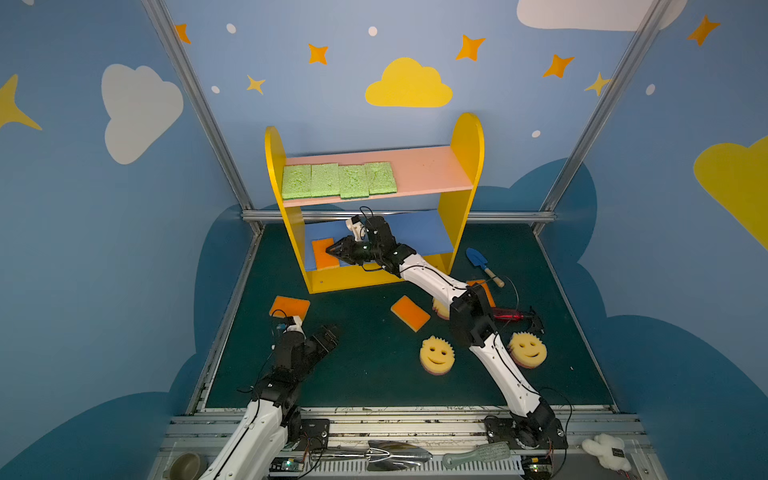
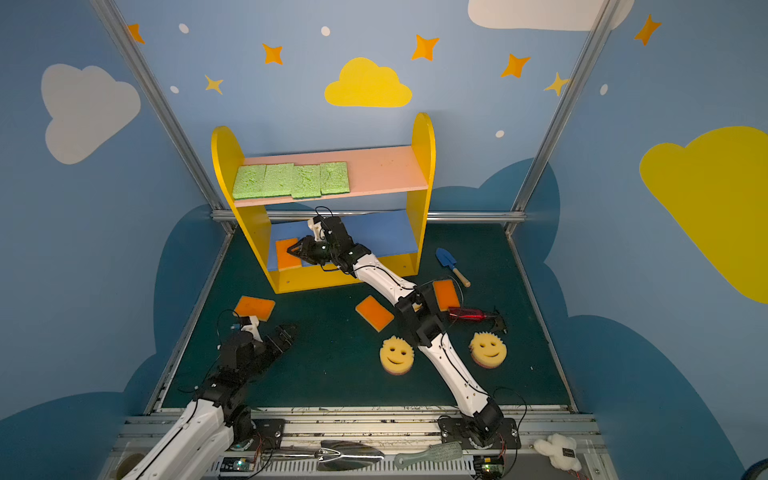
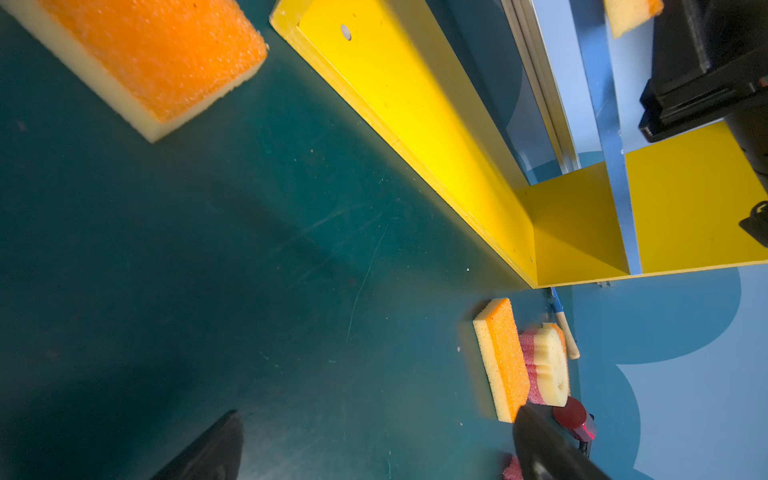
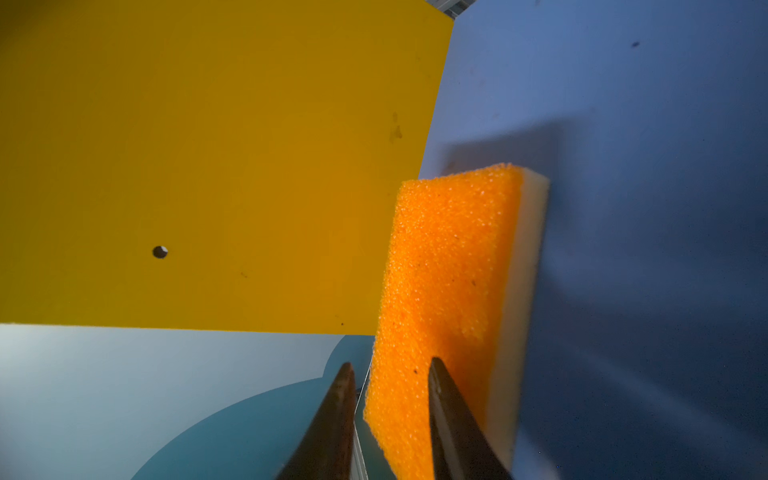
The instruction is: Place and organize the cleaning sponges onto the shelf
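Note:
The shelf (image 1: 467,166) stands at the back, with several green sponges (image 1: 338,180) in a row on its pink board (image 1: 428,170). One orange-topped sponge (image 1: 323,254) lies flat at the left end of the blue board (image 1: 419,232). My right gripper (image 1: 330,249) reaches in over that sponge (image 4: 453,266), its jaws slightly open, one fingertip over the orange face and the other past its edge. On the mat lie three more orange sponges (image 1: 289,307) (image 1: 410,313) (image 2: 446,294) and two smiley sponges (image 1: 435,354) (image 1: 528,349); a third smiley sponge (image 1: 439,307) is partly hidden under my right arm. The left gripper (image 1: 328,332) hovers open and empty.
A blue toy shovel (image 1: 478,259) lies right of the shelf, and a red-handled tool (image 1: 509,316) lies beside the right arm. Blue walls close in on three sides. A metal rail (image 1: 395,419) at the front carries a scoop, a brush and a plush toy.

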